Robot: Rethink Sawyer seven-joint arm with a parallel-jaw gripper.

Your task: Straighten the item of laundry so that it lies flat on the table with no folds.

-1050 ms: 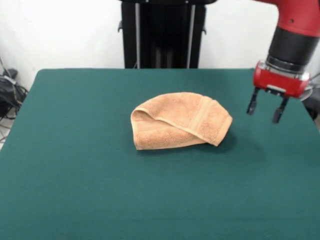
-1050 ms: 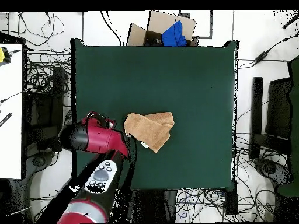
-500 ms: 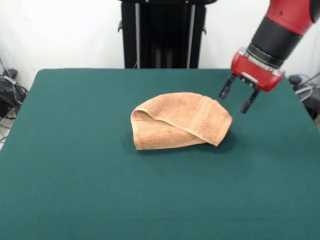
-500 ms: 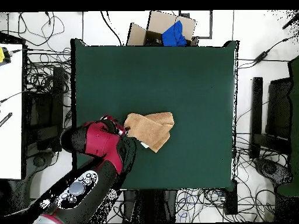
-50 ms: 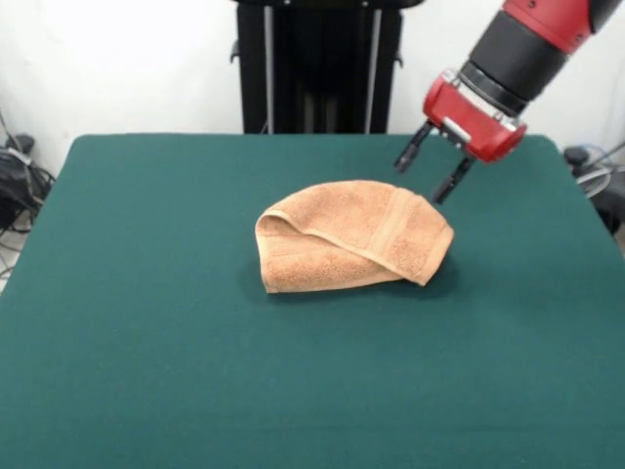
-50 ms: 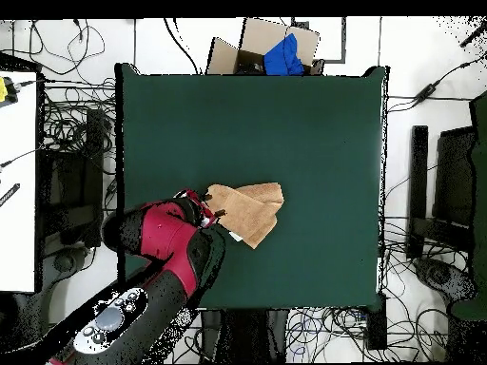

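Note:
The item of laundry, a light orange-tan terry towel, lies folded over itself near the middle of the green table, with a woven band running across its right part. In the overhead view the item of laundry shows as a folded, slanted patch on the table. My gripper hangs open and tilted just above the towel's far right edge, with nothing between its fingers. In the overhead view the gripper is at the towel's left end, largely covered by the red arm.
A black pedestal stands behind the table's far edge. Cables lie on the floor at the left. In the overhead view a cardboard box with a blue cloth sits beyond the table's top edge, and cables ring the table.
The gripper has swung from beside the table's right edge leftward and away from the camera, ending tilted above the towel's far right edge. The towel has not moved.

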